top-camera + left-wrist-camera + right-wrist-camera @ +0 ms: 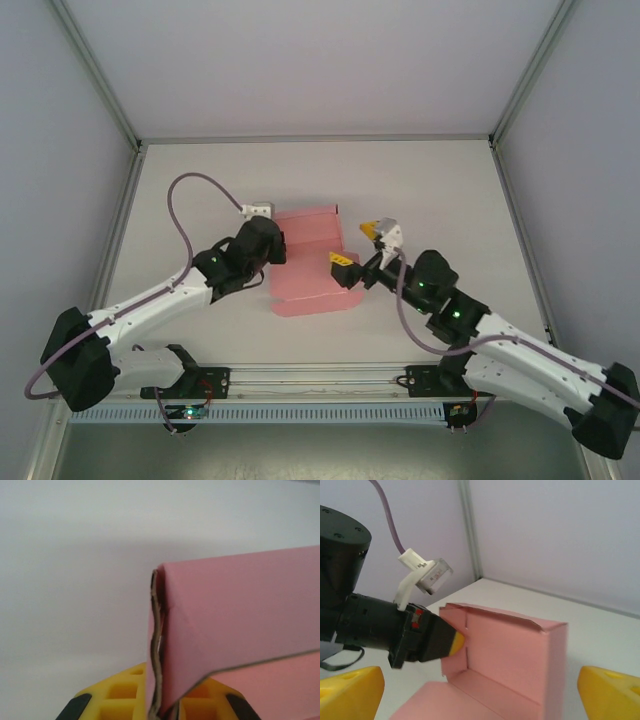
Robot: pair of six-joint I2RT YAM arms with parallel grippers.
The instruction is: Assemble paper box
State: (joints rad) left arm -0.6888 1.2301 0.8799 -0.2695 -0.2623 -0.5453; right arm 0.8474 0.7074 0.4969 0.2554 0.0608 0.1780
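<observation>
Pink paper box (310, 272) partly folded; left claw (277, 248) at left wall; right claw (357, 243) spread beside right edge.

White table (440, 200), pale walls (300, 60)

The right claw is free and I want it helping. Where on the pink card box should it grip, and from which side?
I'd pinch the pink card box by its upright right-hand wall, coming in from the right. That thin wall stands free, facing the open right claw; the left claw holds the opposite wall.
</observation>
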